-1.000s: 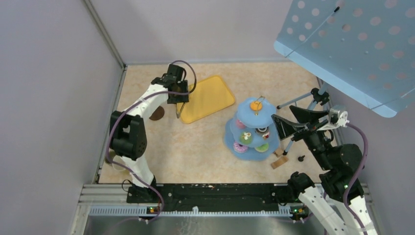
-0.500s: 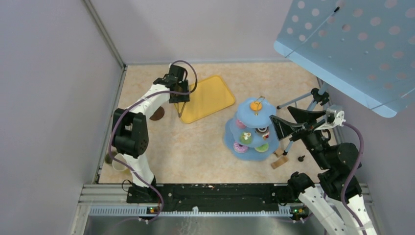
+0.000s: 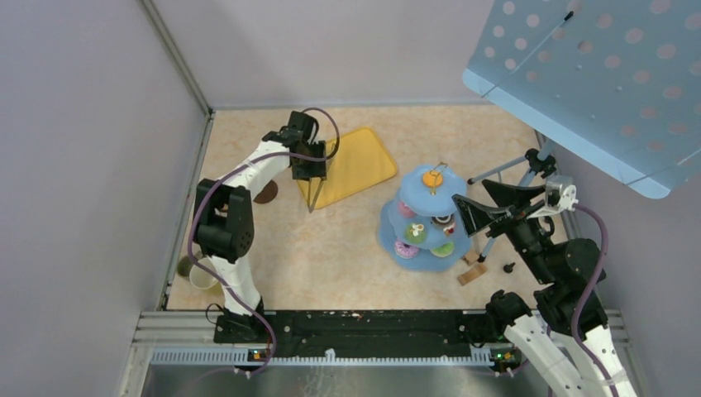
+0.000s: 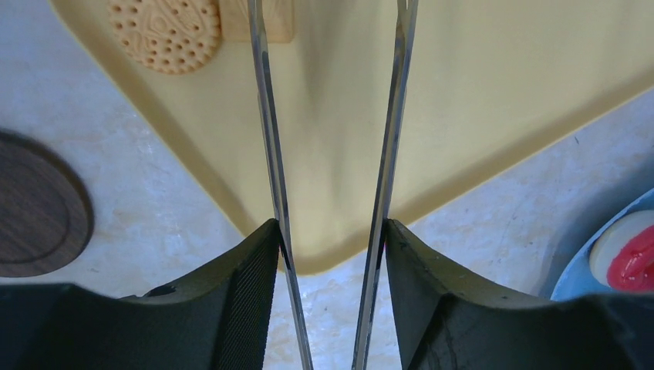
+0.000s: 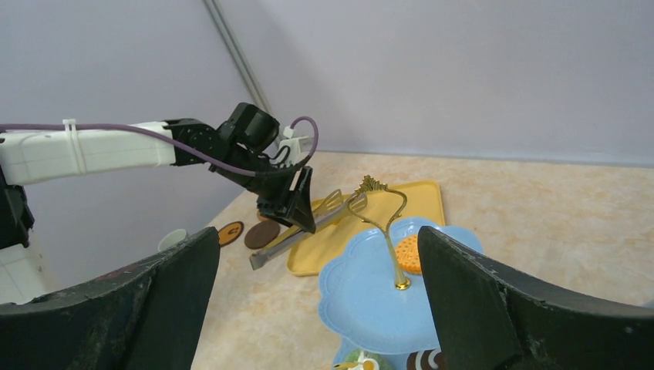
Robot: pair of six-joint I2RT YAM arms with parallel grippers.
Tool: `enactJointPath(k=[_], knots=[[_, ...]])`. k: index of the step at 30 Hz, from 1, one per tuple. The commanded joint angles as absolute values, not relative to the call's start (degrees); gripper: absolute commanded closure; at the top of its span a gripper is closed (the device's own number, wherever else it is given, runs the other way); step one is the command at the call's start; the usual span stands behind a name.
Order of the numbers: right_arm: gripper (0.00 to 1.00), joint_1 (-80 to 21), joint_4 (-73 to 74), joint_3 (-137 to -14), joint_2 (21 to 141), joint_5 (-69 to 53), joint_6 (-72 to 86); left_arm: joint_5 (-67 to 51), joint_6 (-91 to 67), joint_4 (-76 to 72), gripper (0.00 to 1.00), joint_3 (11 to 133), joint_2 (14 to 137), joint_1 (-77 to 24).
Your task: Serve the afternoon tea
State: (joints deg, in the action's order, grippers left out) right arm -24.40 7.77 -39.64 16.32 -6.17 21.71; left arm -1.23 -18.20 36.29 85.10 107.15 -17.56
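My left gripper [image 3: 312, 169] holds the long metal tongs [image 3: 315, 192], and its fingers [image 4: 254, 262] press the tongs' two arms [image 4: 266, 116] from outside. The tongs' tips reach over the yellow tray [image 4: 478, 85], where an orange biscuit [image 4: 163, 31] lies. A brown coaster [image 4: 35, 204] lies left of the tray. The pale-blue three-tier stand [image 3: 417, 258] holds a biscuit [image 3: 431, 178] on top and donuts and cupcakes [image 3: 415, 233] on the lower tiers. My right gripper [image 3: 471, 203] is open and empty just right of the stand [image 5: 362, 297].
Two mugs [image 3: 201, 275] stand at the near left edge behind the left arm. A second coaster [image 5: 230, 233] lies by the brown one. A tripod [image 3: 504, 174], a wooden block [image 3: 471, 275] and a blue perforated panel [image 3: 595, 74] are at the right.
My left gripper has moved a little to the right with the tongs, which now lie further over the tray's near corner. My right gripper has shifted slightly to the left.
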Motion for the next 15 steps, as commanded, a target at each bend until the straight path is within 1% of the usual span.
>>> enactJointPath(k=[1,5,11,15], knots=[[0.03,-23.9,6.8,-40.1,15.8,-6.0,21.9,-5.7,-18.2,35.9,0.43,86.8,106.4,-18.5],[0.03,-23.9,6.8,-39.9,15.7,-6.1,22.0,-3.0,-17.3,35.8,0.43,86.1,103.6,-20.6],[0.03,-24.0,6.4,-39.7,16.0,-6.4,22.1,2.7,-14.6,36.5,0.42,85.7,100.1,-20.2],[0.03,-24.0,6.4,-39.6,15.8,-6.8,22.5,1.5,-12.8,38.1,0.41,87.9,100.9,-18.5]])
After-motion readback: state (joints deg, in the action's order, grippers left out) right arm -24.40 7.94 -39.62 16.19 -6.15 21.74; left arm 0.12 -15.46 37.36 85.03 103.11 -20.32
